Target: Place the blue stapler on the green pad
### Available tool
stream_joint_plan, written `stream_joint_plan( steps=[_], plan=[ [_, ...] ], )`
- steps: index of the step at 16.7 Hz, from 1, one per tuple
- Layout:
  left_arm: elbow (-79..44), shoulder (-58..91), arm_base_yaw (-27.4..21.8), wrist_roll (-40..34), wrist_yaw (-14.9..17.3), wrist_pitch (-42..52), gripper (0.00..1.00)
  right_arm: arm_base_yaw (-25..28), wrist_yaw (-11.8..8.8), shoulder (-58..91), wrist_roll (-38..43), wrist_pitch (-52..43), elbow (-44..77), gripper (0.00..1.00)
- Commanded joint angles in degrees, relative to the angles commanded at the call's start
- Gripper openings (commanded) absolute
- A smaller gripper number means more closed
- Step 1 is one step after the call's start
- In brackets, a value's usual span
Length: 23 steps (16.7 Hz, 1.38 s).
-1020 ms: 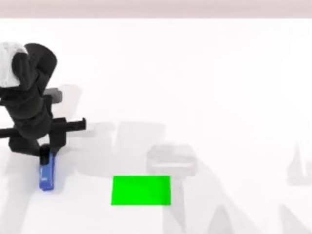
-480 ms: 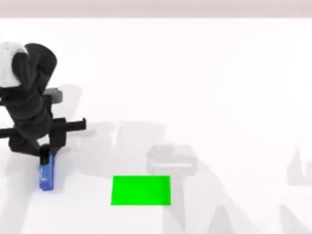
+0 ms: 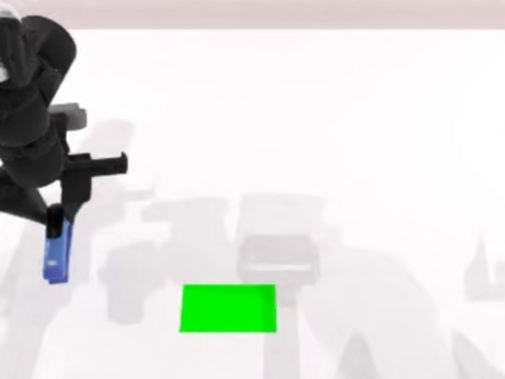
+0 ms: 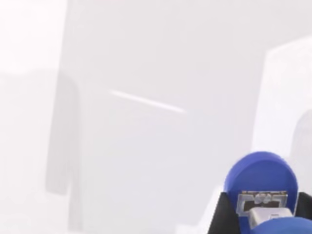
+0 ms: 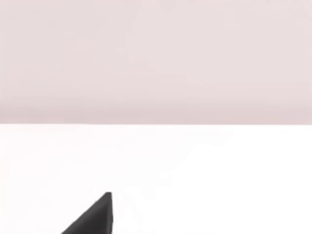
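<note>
The blue stapler (image 3: 57,254) hangs lengthwise under my left gripper (image 3: 55,225) at the table's left side, off the surface. The gripper is shut on its blue end. In the left wrist view the stapler (image 4: 261,178) shows end-on between the two dark fingers (image 4: 222,217). The green pad (image 3: 229,308) lies flat near the front edge, well to the right of the stapler, with nothing on it. My right arm is out of the top view; its wrist view shows only a dark tip of the right gripper (image 5: 97,217) over the bare white table.
A faint grey blocky shape (image 3: 276,259) sits just behind the pad's right end. The table's back edge (image 3: 252,30) runs along the top of the top view. The left arm's black body (image 3: 31,118) stands over the far left.
The left gripper has risen with the stapler in it. Arm and stapler have shifted toward the back and left; the stapler no longer rests on the table.
</note>
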<state>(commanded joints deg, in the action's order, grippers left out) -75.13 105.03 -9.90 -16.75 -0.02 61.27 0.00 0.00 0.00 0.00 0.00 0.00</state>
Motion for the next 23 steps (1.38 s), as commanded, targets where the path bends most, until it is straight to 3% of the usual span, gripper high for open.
stream_joint_plan(
  steps=[3,9,12,15,23],
  plan=[
    [-3.8,-2.5,0.2,0.1,0.0,5.4,0.0,0.0,0.0,0.0,0.0,0.0,0.0,1.0],
    [-4.3,-2.6,-0.2,0.3,0.0,5.8,0.0,0.0,0.0,0.0,0.0,0.0,0.0,1.0],
    [-6.0,-1.3,-3.3,3.9,0.0,6.4,0.0,0.0,0.0,0.0,0.0,0.0,0.0,1.0],
    [-9.0,1.2,-9.6,12.9,0.1,7.4,0.0,0.0,0.0,0.0,0.0,0.0,0.0,1.0],
    [-17.2,7.9,-31.9,48.5,0.6,9.9,0.0,0.0,0.0,0.0,0.0,0.0,0.0,1.0]
  ],
)
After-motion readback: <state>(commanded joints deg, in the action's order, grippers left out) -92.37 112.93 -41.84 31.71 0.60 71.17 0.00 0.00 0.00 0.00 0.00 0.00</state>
